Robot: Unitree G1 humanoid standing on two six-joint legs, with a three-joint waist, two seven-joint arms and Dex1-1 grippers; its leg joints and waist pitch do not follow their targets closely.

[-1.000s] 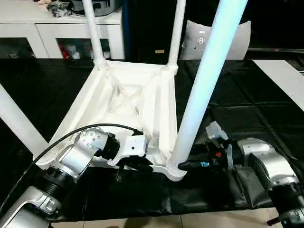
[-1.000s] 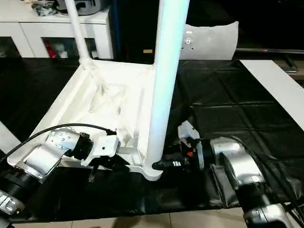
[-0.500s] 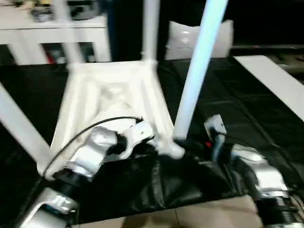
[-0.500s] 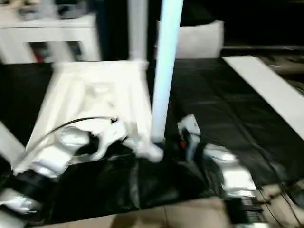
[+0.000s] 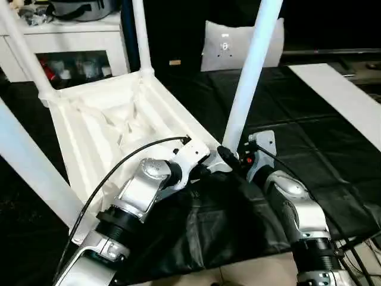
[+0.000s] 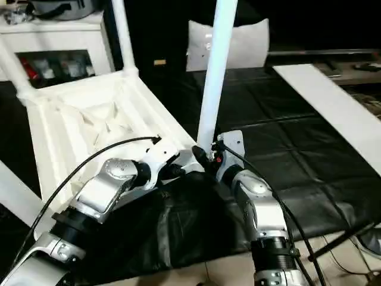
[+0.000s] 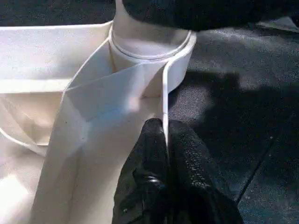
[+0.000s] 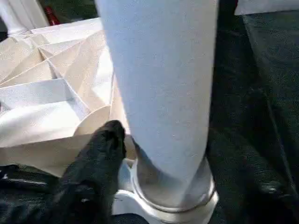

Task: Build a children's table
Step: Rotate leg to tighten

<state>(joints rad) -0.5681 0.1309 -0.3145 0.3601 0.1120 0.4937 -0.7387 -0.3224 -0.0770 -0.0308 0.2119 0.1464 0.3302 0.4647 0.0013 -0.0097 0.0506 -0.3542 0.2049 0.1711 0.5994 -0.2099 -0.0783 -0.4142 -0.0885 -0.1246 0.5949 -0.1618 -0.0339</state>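
**A:** So where's the table sitting right now?

**B:** Upside down on a black mat, ribbed underside up, and it's lying flat. All four legs are in their corner sockets and stick up. The near right leg is right in front of the head camera and cuts straight across the view. The near left leg slants across the left side.

**A:** And the grippers?

**B:** Left gripper is pinched together on the thin side wall of the top, just beside the near right corner socket. Right gripper is down at the foot of that same leg. In the right wrist view one black finger rests against the leg's base; the leg hides the rest, so I can't tell whether it's clamped or not.

**A:** Anything else around?

**B:** White cabinet with glass doors at the back left, a white board on the mat to the right, and a white panel standing behind the table. Mat is bunched up under the arms.
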